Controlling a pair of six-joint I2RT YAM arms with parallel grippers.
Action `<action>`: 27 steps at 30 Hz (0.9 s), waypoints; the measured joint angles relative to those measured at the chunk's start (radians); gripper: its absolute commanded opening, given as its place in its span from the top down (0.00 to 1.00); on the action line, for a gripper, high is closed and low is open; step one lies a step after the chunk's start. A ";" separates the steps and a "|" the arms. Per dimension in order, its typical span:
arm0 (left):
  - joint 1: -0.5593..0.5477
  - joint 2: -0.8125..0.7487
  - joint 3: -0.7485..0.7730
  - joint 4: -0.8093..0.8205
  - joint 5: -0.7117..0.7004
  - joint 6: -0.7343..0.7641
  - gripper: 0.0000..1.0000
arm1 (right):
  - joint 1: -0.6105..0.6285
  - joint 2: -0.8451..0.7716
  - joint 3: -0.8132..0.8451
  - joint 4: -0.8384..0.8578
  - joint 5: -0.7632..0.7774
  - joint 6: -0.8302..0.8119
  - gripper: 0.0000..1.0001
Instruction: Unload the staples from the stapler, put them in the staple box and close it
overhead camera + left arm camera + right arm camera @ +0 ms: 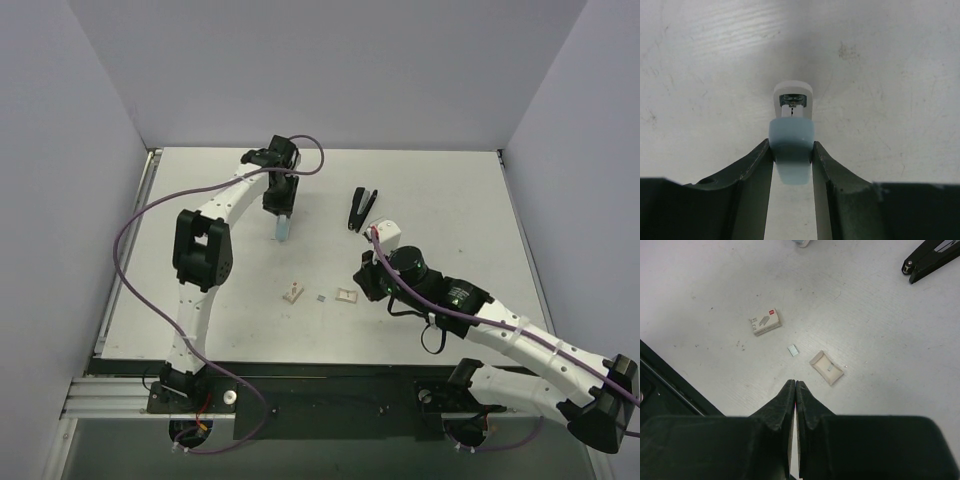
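Black and slim, the hinged desk stapler (361,208) lies on the white tabletop (450,200) right of centre towards the far edge. Its two halves are spread slightly apart, and neither gripper touches it. In the right wrist view it sits at the upper right corner, well apart from the fingers.

The left gripper (792,146) is partly open and clamped on a short light-blue bar (791,160), one finger pressing each side. A white rounded end piece (793,100) with a bit of metal inside shows beyond the bar, pointing at the table. From above, this gripper hangs over the far middle of the table, left of the stapler.

The right gripper (796,386) is fully closed with its fingertips pressed together, and it holds nothing. It hovers above the table, nearer the front than the stapler. Just ahead of it lie a small cream cardboard tray (826,368), a tiny pale square scrap (793,350) and a small white staple box with a red mark (765,321).
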State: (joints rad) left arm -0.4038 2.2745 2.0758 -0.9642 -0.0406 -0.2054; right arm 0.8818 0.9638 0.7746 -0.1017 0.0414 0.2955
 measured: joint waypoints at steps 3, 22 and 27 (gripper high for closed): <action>0.001 0.076 0.069 0.011 -0.023 0.000 1.00 | -0.006 0.005 -0.002 0.002 -0.004 0.000 1.00; -0.020 0.104 -0.019 0.158 -0.128 -0.020 1.00 | -0.012 0.109 -0.033 0.045 -0.028 0.019 1.00; -0.023 0.083 -0.042 0.176 -0.136 -0.019 1.00 | -0.012 0.106 -0.033 0.045 -0.033 0.028 1.00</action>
State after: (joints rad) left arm -0.4267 2.3577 2.0342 -0.7879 -0.1764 -0.2245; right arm 0.8700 1.0695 0.7418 -0.0563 0.0082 0.3237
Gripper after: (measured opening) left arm 0.430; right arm 0.001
